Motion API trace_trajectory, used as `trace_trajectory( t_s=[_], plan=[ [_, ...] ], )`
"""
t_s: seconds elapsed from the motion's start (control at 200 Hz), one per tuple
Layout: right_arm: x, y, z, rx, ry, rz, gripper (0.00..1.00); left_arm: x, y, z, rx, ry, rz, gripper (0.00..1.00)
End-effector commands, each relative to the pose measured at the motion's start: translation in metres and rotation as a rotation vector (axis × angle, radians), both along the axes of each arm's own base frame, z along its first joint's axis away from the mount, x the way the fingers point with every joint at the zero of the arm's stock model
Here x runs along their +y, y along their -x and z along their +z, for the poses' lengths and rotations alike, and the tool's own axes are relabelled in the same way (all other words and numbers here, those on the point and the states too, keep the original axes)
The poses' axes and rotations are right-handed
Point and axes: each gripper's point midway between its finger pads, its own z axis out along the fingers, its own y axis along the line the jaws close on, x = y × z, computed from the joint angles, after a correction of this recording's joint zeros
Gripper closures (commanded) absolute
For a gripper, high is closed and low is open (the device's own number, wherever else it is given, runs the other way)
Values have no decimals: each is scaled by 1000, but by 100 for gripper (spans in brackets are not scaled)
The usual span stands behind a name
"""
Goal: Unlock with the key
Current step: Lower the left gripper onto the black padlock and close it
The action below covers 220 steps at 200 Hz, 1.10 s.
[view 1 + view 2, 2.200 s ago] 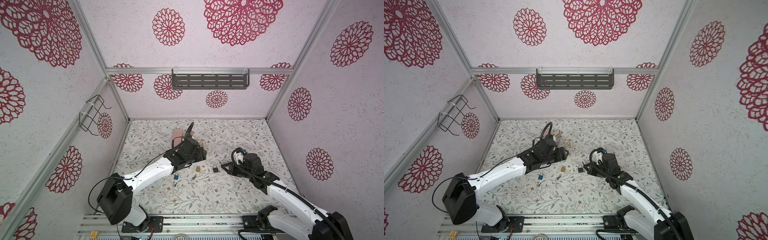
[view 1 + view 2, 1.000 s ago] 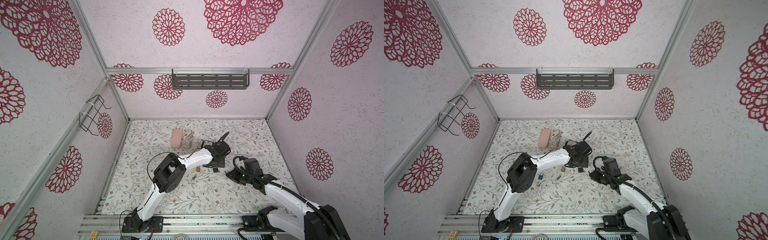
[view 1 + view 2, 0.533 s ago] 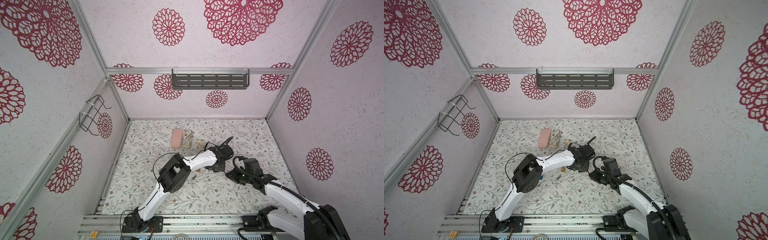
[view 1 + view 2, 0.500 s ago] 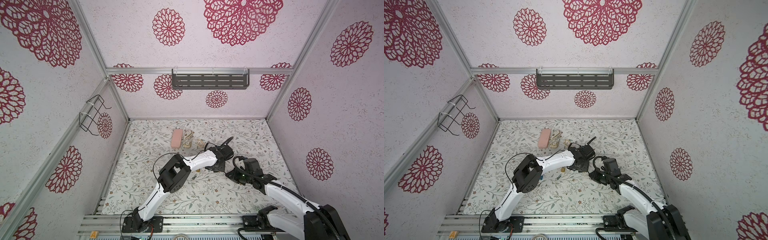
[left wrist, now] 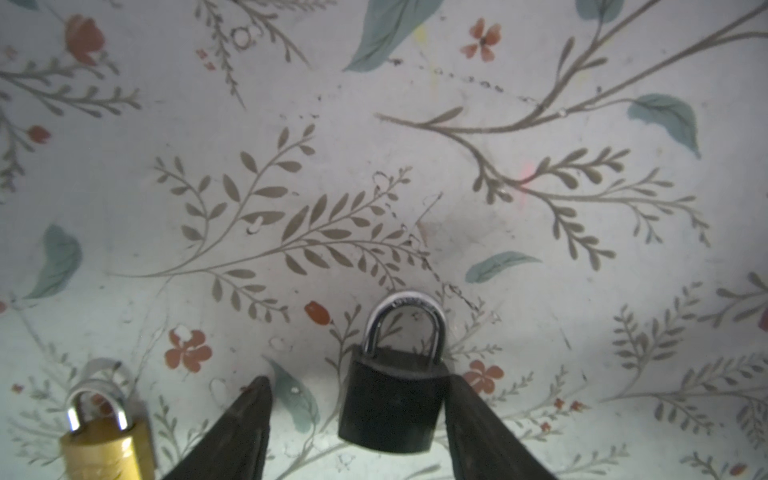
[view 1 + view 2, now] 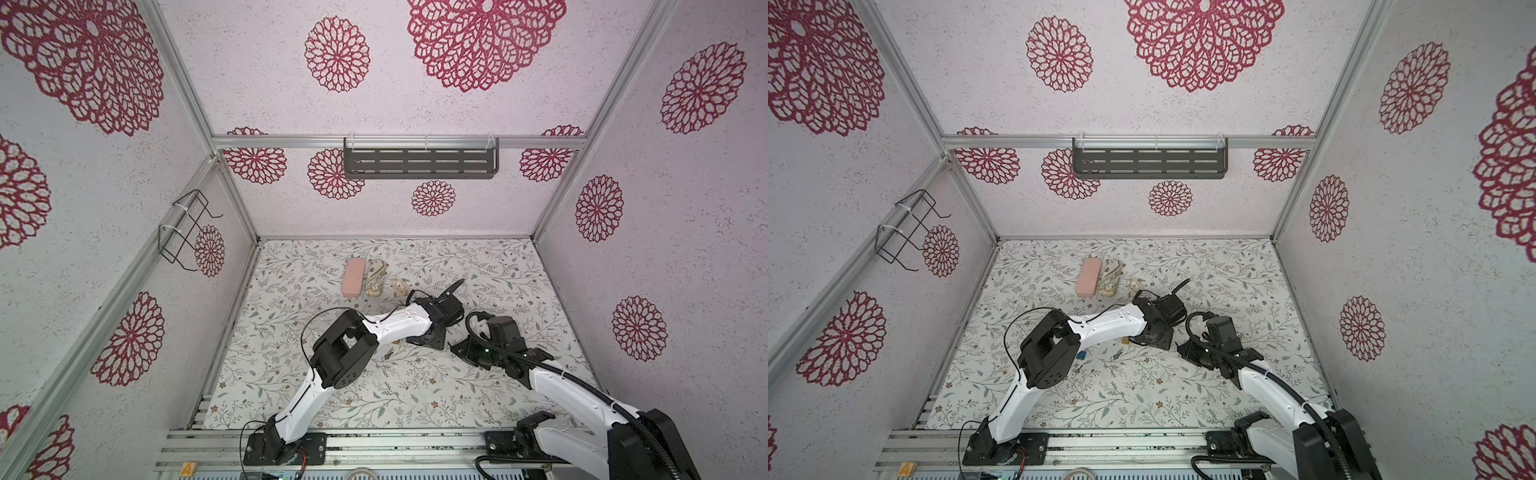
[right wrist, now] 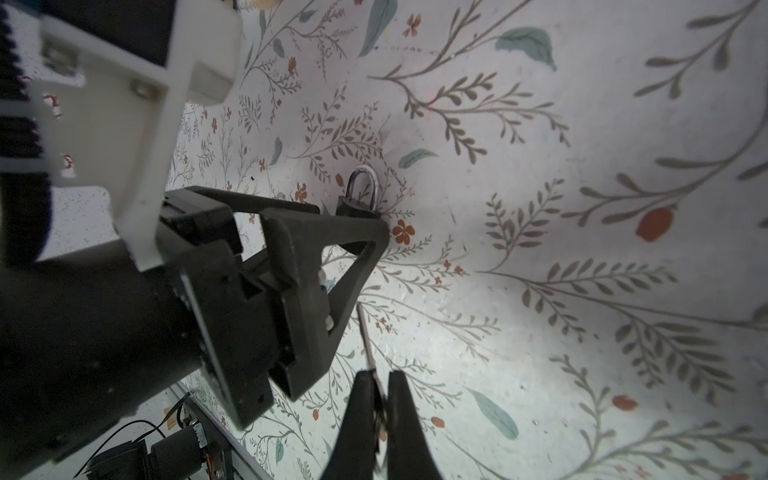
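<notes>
A black padlock point(image 5: 392, 401) with a silver shackle lies on the floral table, between the fingers of my left gripper point(image 5: 358, 380). That gripper is open: one finger point(image 5: 469, 415) touches the lock's side, the other stands apart from it. My right gripper point(image 7: 379, 376) is shut on a thin key point(image 7: 365, 332), whose blade points toward the left gripper's finger point(image 7: 332, 245) and the black padlock point(image 7: 360, 199) beyond it. In both top views the left gripper point(image 6: 432, 338) point(image 6: 1156, 338) covers the lock, and the right gripper point(image 6: 459, 348) point(image 6: 1183, 349) sits just to its right.
A brass padlock point(image 5: 104, 440) point(image 6: 1125, 341) lies beside the left gripper. A loose key point(image 6: 387, 354) and a blue piece point(image 6: 1081, 354) lie nearer the front. A pink case point(image 6: 354, 276) and a patterned pouch point(image 6: 376, 280) sit at the back; a shelf point(image 6: 419, 162) hangs on the back wall.
My left arm has swung from the left of the table to the middle and come down over the black padlock. The right gripper, still shut on the key, has drawn back a little.
</notes>
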Motion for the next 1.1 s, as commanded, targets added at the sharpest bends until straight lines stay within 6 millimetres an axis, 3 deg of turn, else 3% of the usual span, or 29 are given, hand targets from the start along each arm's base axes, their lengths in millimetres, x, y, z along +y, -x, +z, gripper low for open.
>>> trace_trajectory(
  t_s=[0.0, 0.87, 1.021, 1.096],
  plan=[
    [1, -4, 4, -13, -11, -1, 100, -13, 10, -4, 40, 16, -47, 34],
    [3, -6, 7, -14, -18, 3, 100, -5, 4, -24, 32, -71, -57, 54],
    [3, -6, 7, -14, -15, 3, 100, -4, 6, -26, 44, -68, -58, 60],
    [3, -6, 7, -15, -13, 2, 100, -1, 4, -23, 30, -76, -50, 67]
  ],
)
